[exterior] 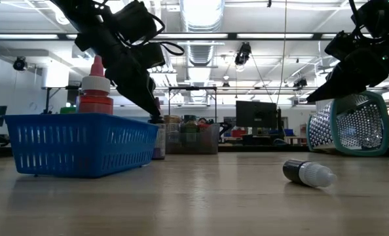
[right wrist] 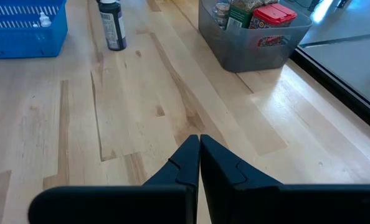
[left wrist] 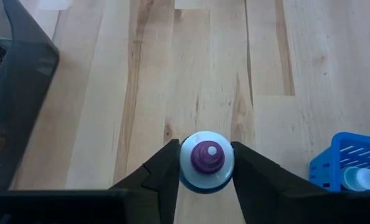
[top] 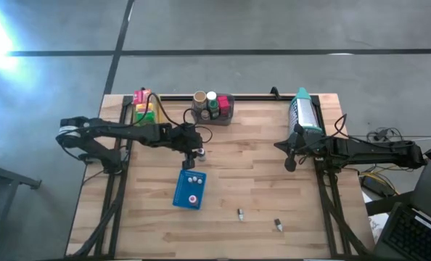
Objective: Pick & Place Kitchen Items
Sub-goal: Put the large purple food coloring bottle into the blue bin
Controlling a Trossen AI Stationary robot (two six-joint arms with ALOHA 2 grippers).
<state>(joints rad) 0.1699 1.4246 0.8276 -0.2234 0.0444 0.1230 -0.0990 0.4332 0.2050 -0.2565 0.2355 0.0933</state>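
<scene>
Centre boards: bare wood between the blue basket [top: 189,190] and the right arm.
Back edge: grey bin [top: 214,110] and small coloured boxes [top: 144,109] stand in the way.
Front: two small bottles [top: 240,214] lie loose.
Right back: box grater [top: 302,110] lies tipped.

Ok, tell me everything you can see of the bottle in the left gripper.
The small bottle has a dark body with a label, a white shoulder and a purple cap. It stands upright on the wooden table, beside the blue tray. The left gripper has a finger on either side, closed on it.
</scene>
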